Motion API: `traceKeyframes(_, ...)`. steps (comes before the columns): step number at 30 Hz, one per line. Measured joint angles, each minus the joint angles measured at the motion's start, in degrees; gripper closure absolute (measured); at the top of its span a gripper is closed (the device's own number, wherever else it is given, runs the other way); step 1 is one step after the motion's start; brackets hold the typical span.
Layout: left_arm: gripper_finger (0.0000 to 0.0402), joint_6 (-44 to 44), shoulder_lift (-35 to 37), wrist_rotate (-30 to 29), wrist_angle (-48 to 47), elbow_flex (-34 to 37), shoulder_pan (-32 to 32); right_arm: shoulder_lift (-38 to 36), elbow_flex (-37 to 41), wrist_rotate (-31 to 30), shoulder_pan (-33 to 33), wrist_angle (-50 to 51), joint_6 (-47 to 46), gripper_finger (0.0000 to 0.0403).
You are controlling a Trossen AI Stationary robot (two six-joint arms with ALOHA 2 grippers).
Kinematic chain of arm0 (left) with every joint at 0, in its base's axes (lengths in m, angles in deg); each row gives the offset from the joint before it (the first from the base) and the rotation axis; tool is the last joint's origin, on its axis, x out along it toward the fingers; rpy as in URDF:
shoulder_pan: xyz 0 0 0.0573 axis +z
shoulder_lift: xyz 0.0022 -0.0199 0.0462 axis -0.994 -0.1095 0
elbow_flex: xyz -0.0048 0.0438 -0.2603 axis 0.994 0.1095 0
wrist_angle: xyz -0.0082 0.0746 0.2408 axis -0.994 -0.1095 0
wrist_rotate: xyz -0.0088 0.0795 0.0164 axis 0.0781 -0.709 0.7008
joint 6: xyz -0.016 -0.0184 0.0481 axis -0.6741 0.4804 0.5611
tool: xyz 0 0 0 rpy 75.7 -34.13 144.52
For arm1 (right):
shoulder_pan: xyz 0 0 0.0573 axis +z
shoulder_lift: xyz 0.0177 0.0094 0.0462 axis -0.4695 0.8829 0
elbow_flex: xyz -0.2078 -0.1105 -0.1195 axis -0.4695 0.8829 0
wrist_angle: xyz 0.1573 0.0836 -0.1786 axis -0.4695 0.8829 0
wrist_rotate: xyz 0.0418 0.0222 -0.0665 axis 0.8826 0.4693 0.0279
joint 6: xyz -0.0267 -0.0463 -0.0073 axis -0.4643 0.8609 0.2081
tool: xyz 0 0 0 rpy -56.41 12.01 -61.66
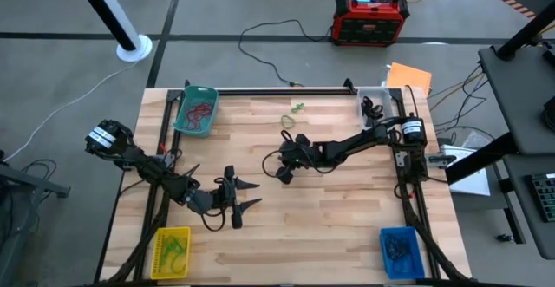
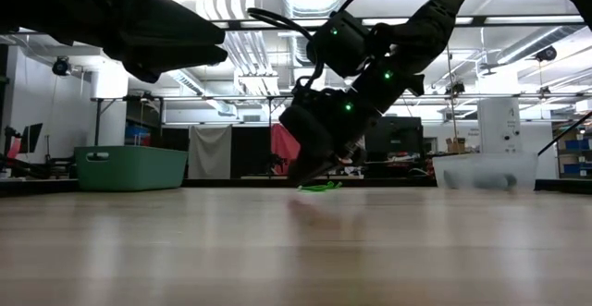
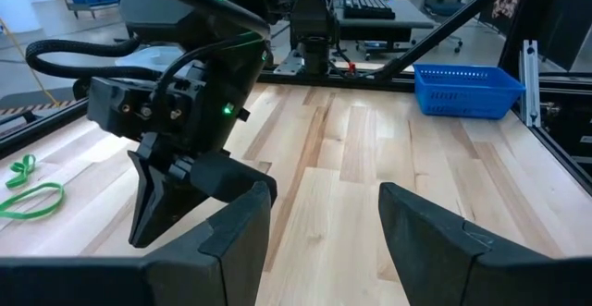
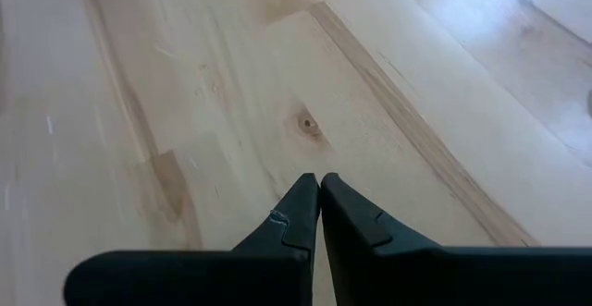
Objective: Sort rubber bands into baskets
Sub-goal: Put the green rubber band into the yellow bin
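Note:
Two green rubber bands (image 1: 291, 120) (image 1: 299, 107) lie loose on the wood at the far middle of the table; they also show in the left wrist view (image 3: 28, 200) and the low view (image 2: 319, 187). Four baskets stand at the corners: teal (image 1: 196, 111) with red bands, clear (image 1: 375, 105) with black bands, yellow (image 1: 171, 251) with green bands, blue (image 1: 401, 251) with dark bands. My right gripper (image 1: 282, 176) (image 4: 319, 184) is shut, slanting down, its tips low over bare wood at the table's middle, nothing visible between them. My left gripper (image 1: 250, 195) (image 3: 324, 241) stands open just to its left, nearly level, holding nothing.
A red-and-black box (image 1: 370, 18) and cables lie on the floor beyond the far edge. An orange sheet (image 1: 409, 76) sits by the clear basket. Black frame rails run along the table's left, right and far edges. Bare wood lies between the two near baskets.

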Motion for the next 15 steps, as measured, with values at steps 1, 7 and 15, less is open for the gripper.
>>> traceKeyframes(1, 0.0214, 0.00, 0.00, 0.00, 0.00, 0.00, 0.00, 0.00, 0.00, 0.00, 0.00, -0.28, 0.00, 0.0392)
traceKeyframes(7, 0.0214, 0.01, 0.00, 0.00, -0.01, 0.00, 0.00, 0.00, 0.00, 0.00, 0.00, -1.08, 0.02, 0.0392)
traceKeyframes(15, 0.0214, 0.00, 0.00, 0.00, -0.15, 0.00, 0.00, 0.02, 0.62, -0.31, -0.04, -1.19, 0.02, 0.0392)
